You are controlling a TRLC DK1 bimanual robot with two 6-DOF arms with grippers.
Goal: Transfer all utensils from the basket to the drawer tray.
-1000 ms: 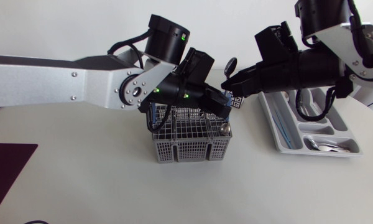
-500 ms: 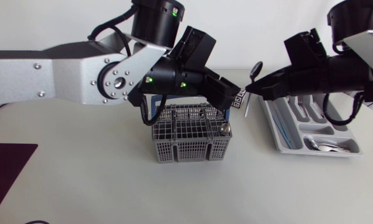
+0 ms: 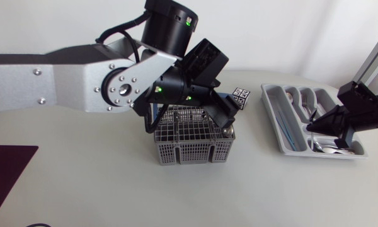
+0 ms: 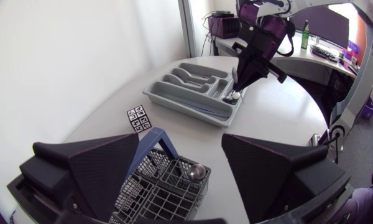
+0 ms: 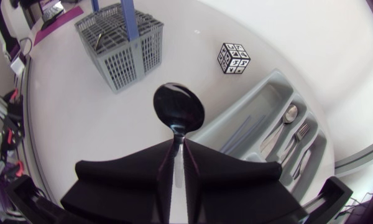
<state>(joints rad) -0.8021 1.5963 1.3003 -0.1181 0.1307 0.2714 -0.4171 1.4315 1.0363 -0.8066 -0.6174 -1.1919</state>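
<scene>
Clamping the spoon [image 5: 178, 107], right gripper [image 5: 178, 150] hides its handle.

No readable text anywhere; the small cube [image 3: 241, 99] bears only black-and-white marker patterns.

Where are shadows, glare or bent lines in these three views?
Head view: even light, only a faint shadow at the basket's foot. Left wrist view: fisheye curves the table edge; the basket's spoon glints. Right wrist view: the held spoon in the right tool looks dark, mirror-like; the tray's walls bow.
</scene>
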